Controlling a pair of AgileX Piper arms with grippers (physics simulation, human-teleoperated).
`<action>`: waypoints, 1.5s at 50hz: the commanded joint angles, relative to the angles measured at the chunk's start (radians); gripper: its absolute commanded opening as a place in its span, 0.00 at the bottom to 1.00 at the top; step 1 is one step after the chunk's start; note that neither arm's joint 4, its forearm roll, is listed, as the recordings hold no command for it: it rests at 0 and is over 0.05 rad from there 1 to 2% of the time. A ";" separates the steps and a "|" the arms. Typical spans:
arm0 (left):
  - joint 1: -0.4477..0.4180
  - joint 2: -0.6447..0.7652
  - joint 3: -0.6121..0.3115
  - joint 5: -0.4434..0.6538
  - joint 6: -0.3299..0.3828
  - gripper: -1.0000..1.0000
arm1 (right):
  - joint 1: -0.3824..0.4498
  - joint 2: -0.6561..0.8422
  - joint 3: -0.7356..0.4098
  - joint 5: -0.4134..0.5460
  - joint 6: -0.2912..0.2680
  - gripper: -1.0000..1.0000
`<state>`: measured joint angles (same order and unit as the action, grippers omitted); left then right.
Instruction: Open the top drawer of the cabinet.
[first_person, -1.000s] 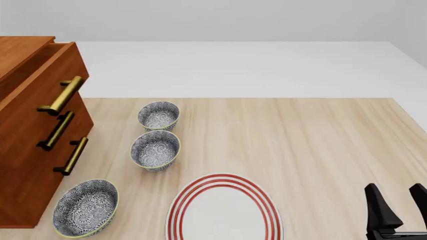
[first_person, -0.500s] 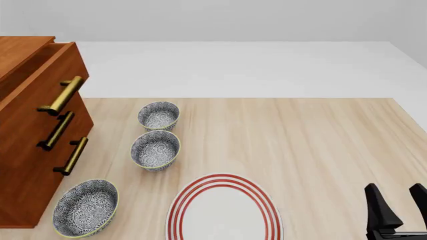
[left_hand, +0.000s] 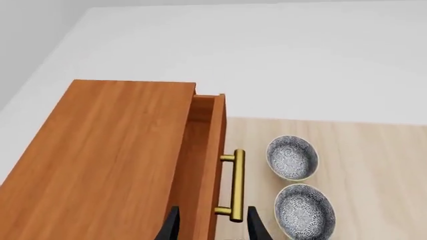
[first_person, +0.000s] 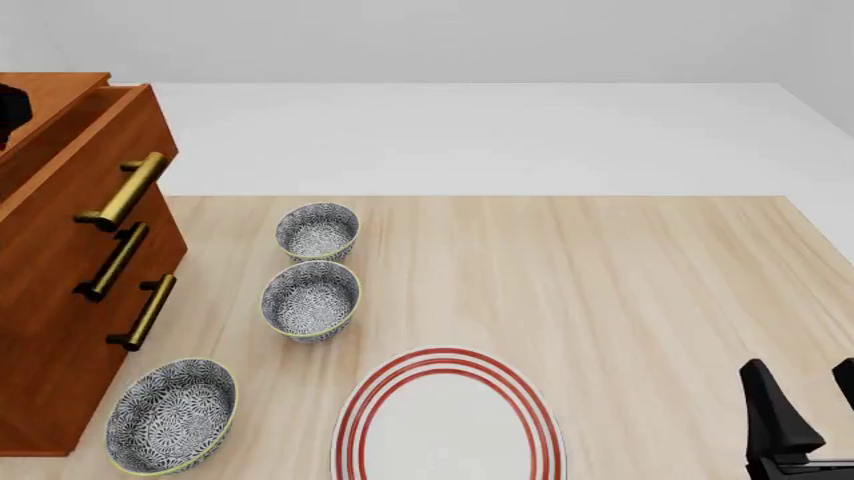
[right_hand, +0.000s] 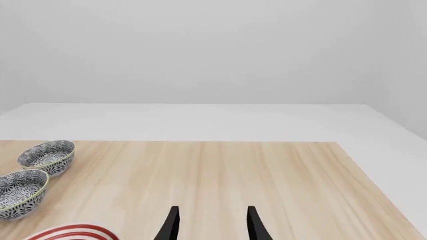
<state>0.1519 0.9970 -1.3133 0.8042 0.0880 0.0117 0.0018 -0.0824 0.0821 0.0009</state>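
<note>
Pale wood covers the table (first_person: 641, 290), and past its far edge we see only a flat white floor and a plain grey wall. Since the earlier pictures, a small dark shape has come in at the far left edge of the front view, over the cabinet (first_person: 60, 330), and the right gripper (first_person: 807, 420) has slid a little toward the right corner. The bowls and the plate have not moved. The cabinet stands on the left side of the table, tall and reddish-brown. Its top drawer (left_hand: 212, 150) sticks out a little way, so we see a gap and some plain wood inside. The brass handle (left_hand: 235, 185) sits on its front. Our left gripper (left_hand: 212, 227) hangs over the cabinet's top, with its two black fingers apart and nothing between them. Our right gripper has its fingers apart too, holding nothing, low over the near right part of the table. Three patterned bowls (first_person: 318, 231) sit in a row beside the cabinet. One red-ringed plate (first_person: 449, 425) lies at the near edge.
</note>
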 joint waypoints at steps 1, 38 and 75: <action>-0.004 0.038 0.028 -0.023 0.007 1.00 | 0.003 -0.002 -0.016 0.018 0.000 1.00; -0.025 0.086 0.091 -0.066 0.015 1.00 | 0.004 -0.002 -0.020 0.021 0.000 1.00; -0.017 0.166 0.106 -0.121 0.011 1.00 | 0.004 -0.002 -0.022 0.024 0.000 1.00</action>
<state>0.1332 1.1445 -1.2082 0.6962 0.1012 0.0155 0.0002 -0.1044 0.1057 0.0009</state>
